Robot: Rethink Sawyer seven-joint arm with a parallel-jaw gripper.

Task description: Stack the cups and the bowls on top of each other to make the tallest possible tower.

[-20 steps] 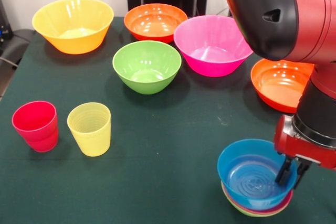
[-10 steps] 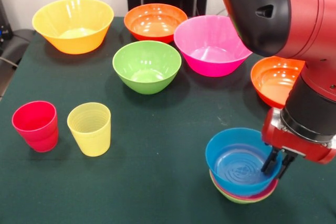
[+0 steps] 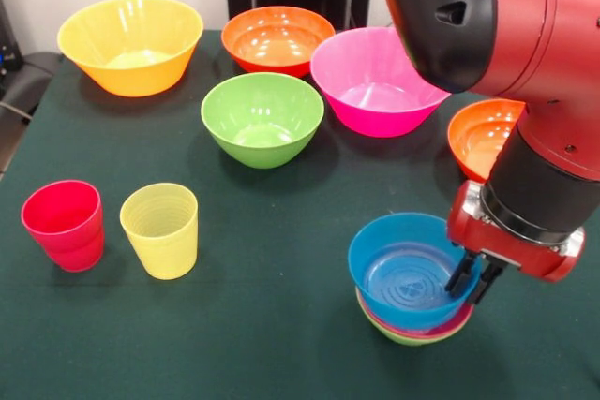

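Three glossy round bowls nest as the tower; the pincer clamps the blue bowl rim at three o'clock on the felt-like surface.

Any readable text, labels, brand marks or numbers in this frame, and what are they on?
None can be read.
The bowls, e.g. the blue bowl, carry only moulded rings, no lettering.
The red cup and yellow cup show plain ribs, no print.
The arm and its hand show no legible logo or number.
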